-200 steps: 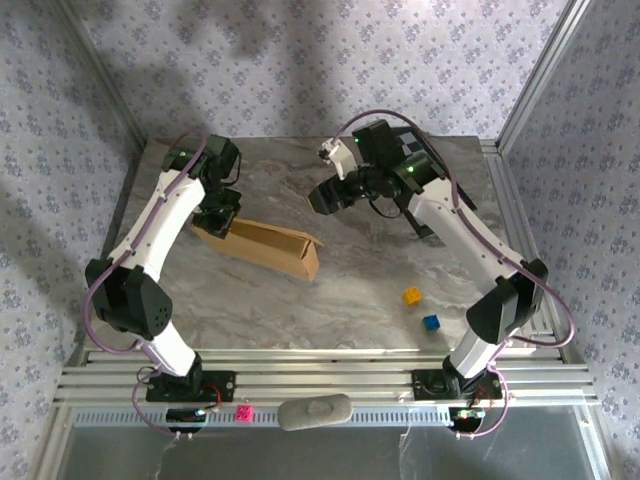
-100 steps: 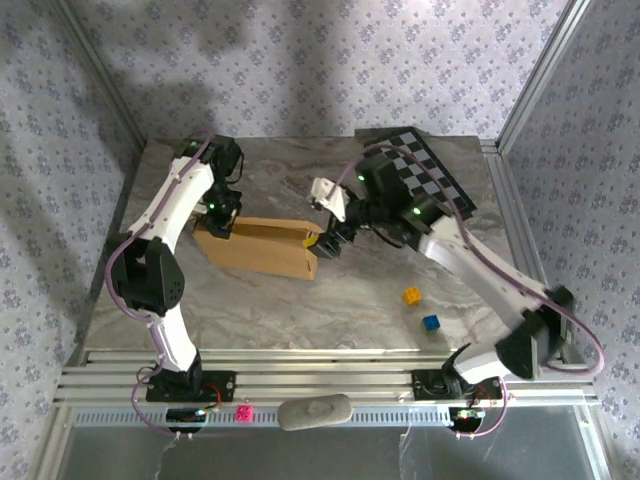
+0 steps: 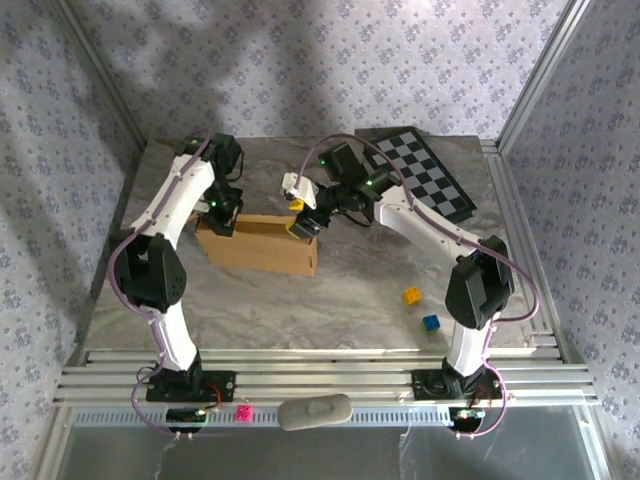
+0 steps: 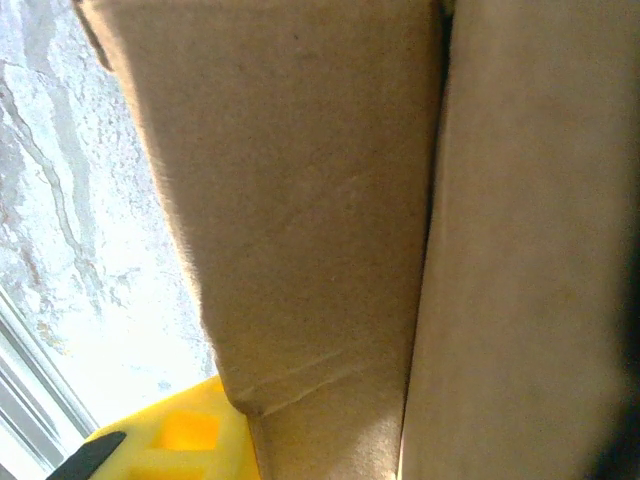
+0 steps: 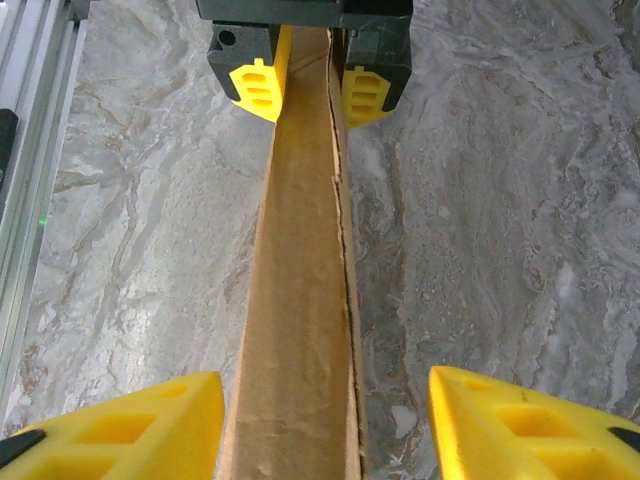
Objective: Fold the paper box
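1. The paper box (image 3: 258, 243) lies on the marble table (image 3: 330, 300), left of frame centre in the overhead view. It is a long brown cardboard shape, standing on its long edge and running left to right.
2. Left arm (image 3: 172, 210): rises from its base at lower left, elbow bent at mid-left, and the forearm runs up to the upper left. The wrist then turns down onto the box's left end.
3. The left gripper (image 3: 222, 215) clamps that end. In the right wrist view its yellow pads (image 5: 258, 88) press both faces of the cardboard at top centre.
4. Left wrist view: cardboard close up, with one yellow finger (image 4: 170, 440) at lower left.
5. Right arm (image 3: 430, 232): base at lower right, elbow at right, and the forearm runs up and left across the table. The wrist dips to the box's right end.
6. The right gripper (image 5: 325, 420) stands open. Its fingers (image 5: 130, 420) straddle the box, with a clear gap on the right side.
7. Also on the table are a checkered board (image 3: 425, 180) at upper right and a yellow cube (image 3: 411, 296) and a blue cube (image 3: 431, 323) at lower right, well apart from the box.
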### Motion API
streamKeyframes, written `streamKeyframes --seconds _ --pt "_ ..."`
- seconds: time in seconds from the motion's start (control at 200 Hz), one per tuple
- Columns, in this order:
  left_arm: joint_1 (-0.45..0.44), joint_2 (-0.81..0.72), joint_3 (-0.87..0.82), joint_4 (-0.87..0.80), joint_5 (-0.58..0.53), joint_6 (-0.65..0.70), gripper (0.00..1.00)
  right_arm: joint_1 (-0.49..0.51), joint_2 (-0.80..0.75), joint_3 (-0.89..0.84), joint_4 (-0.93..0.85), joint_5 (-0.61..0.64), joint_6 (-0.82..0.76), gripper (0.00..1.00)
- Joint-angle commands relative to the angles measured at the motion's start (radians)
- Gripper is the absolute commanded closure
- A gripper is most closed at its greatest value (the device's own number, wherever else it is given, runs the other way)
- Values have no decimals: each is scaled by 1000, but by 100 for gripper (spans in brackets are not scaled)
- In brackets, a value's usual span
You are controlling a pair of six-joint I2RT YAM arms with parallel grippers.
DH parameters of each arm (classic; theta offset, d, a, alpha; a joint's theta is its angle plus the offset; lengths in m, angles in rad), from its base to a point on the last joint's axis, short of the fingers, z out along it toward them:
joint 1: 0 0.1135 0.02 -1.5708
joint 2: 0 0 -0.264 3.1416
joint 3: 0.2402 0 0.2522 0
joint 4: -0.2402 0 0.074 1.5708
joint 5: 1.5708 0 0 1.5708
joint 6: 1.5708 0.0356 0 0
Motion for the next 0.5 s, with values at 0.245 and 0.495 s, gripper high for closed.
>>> streamKeyframes --seconds 0.245,0.495 --pt "16 128 28 44 73 0 79 31 77 38 -14 82 -17 9" --pt "20 133 36 75 79 18 78 49 128 71 -24 66 -5 11"
